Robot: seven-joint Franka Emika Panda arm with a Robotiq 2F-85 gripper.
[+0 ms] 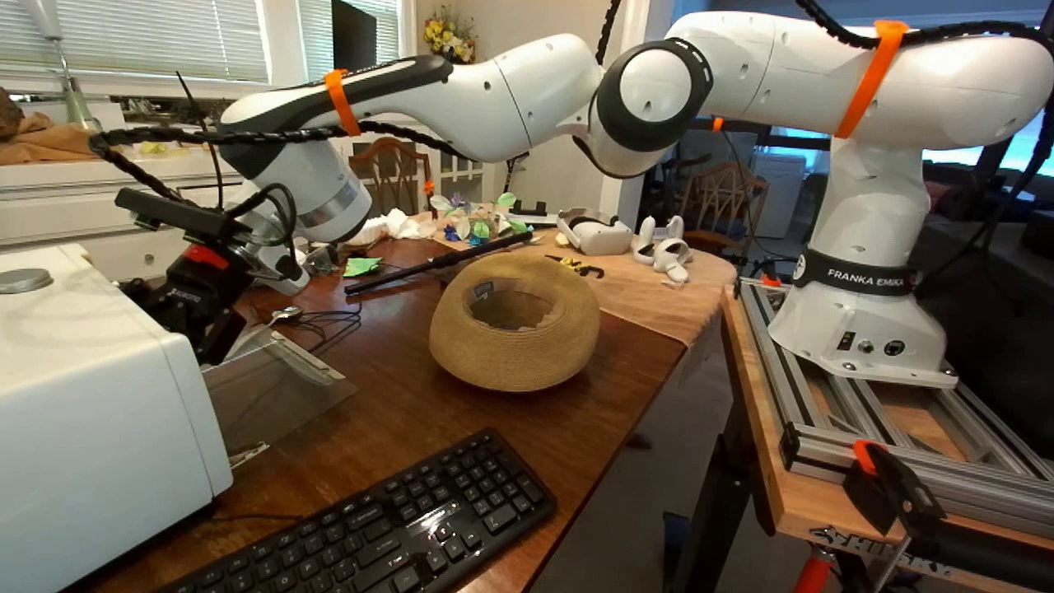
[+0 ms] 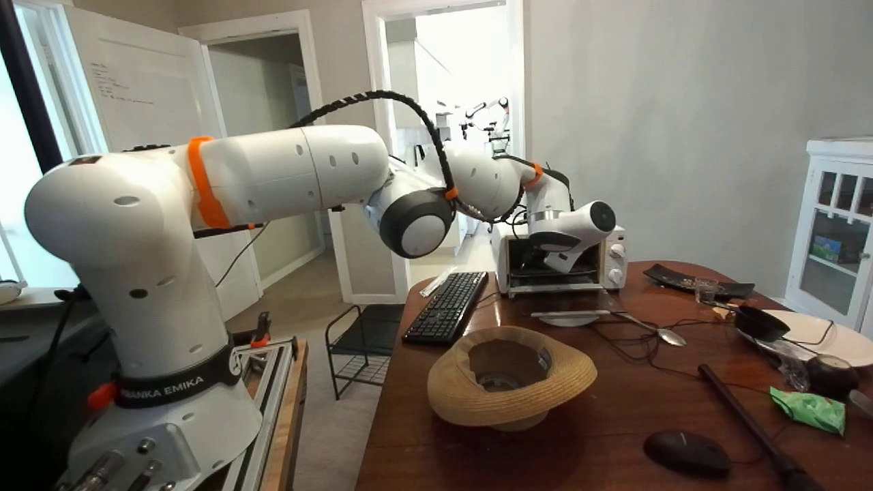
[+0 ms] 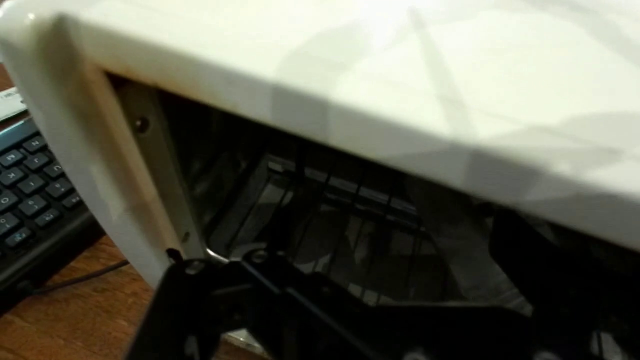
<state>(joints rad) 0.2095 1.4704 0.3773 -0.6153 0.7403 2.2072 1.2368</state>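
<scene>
My black gripper (image 3: 395, 220) reaches into the front opening of a white toaster oven (image 3: 350, 95). In the wrist view its fingers stand apart, dark against the oven's inside, with nothing seen between them. A wire rack (image 3: 370, 240) lies inside below and beyond the fingers. In an exterior view the gripper body (image 1: 198, 301) is at the mouth of the oven (image 1: 90, 428), and the fingertips are hidden behind the oven. The glass oven door (image 1: 280, 387) is folded down. In an exterior view the wrist covers much of the opening of the oven (image 2: 503, 266).
A straw hat (image 1: 515, 354) lies upside down on the table. A black keyboard (image 1: 395, 519) is beside the oven. A spoon (image 2: 672, 337), cables, a mouse (image 2: 685, 453), a black rod (image 2: 750, 423), a green packet (image 2: 809, 410) and a white plate (image 2: 849, 334) lie around.
</scene>
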